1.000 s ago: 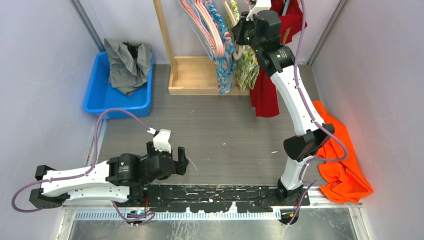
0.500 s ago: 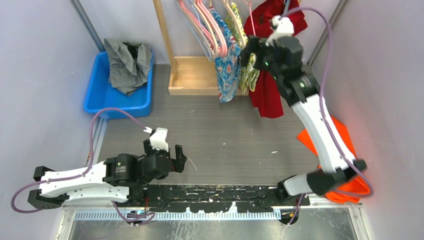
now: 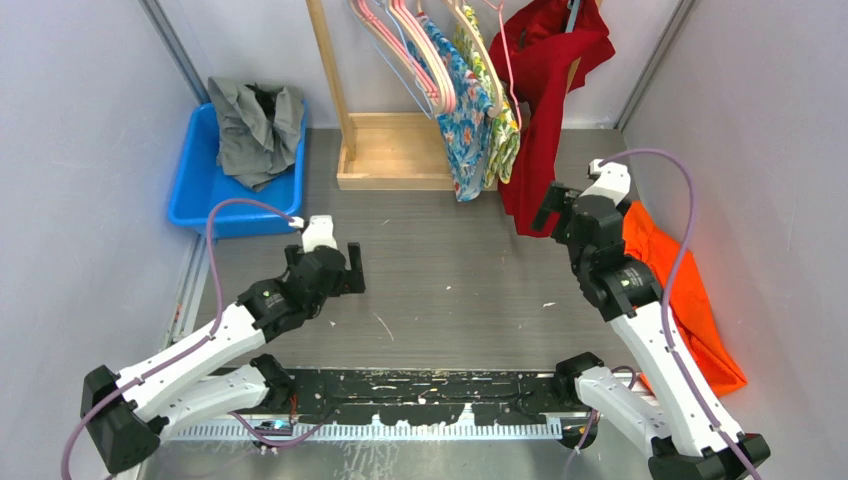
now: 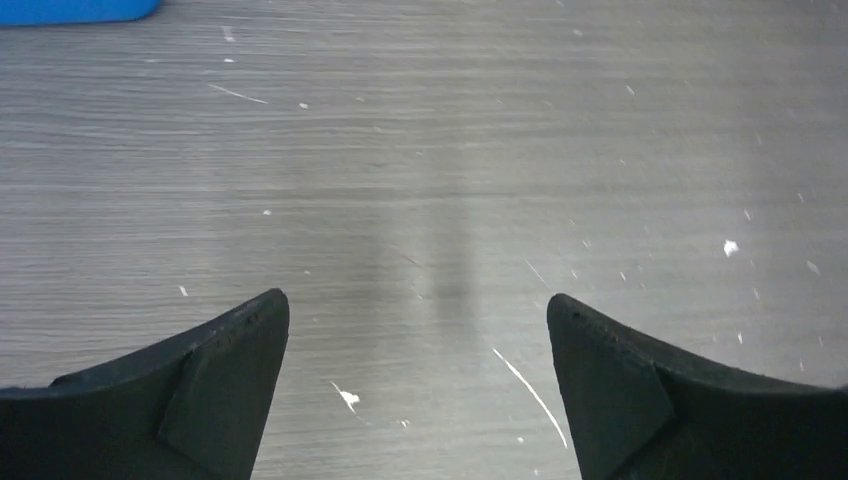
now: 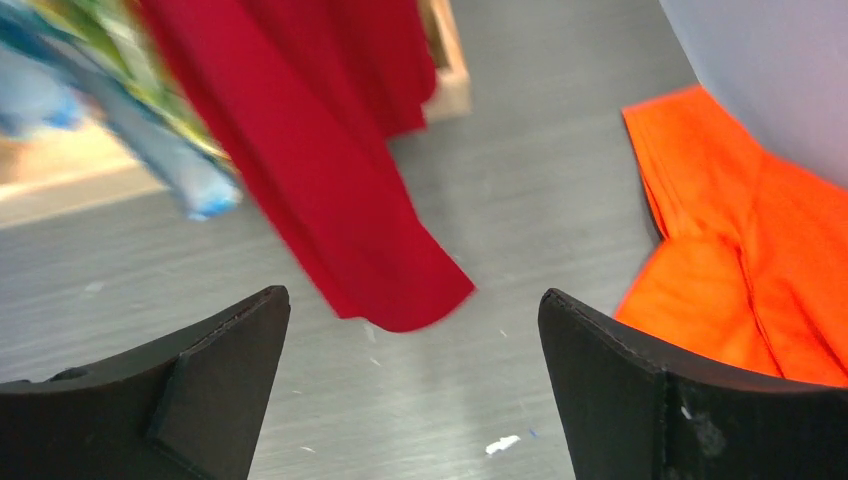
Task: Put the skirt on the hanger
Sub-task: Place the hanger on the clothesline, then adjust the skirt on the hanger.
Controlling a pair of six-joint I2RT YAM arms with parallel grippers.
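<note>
The red skirt (image 3: 545, 90) hangs from a hanger (image 3: 507, 60) at the right end of the wooden rack, its hem (image 5: 390, 290) just above the table. My right gripper (image 3: 565, 207) (image 5: 412, 310) is open and empty, well above the table just right of the skirt's hem and apart from it. My left gripper (image 3: 324, 265) (image 4: 418, 310) is open too, over bare table on the left with nothing between its fingers.
An orange garment (image 3: 680, 290) (image 5: 740, 270) lies crumpled by the right wall. Floral garments (image 3: 470, 110) and pink hangers (image 3: 415, 50) hang on the rack above its wooden base (image 3: 390, 150). A blue bin (image 3: 200, 195) with grey clothes (image 3: 255, 125) sits back left.
My right gripper opened at the top of the rack, then drew down and back, still well above the table, beside the skirt's hem. The left arm has reached forward a little.
</note>
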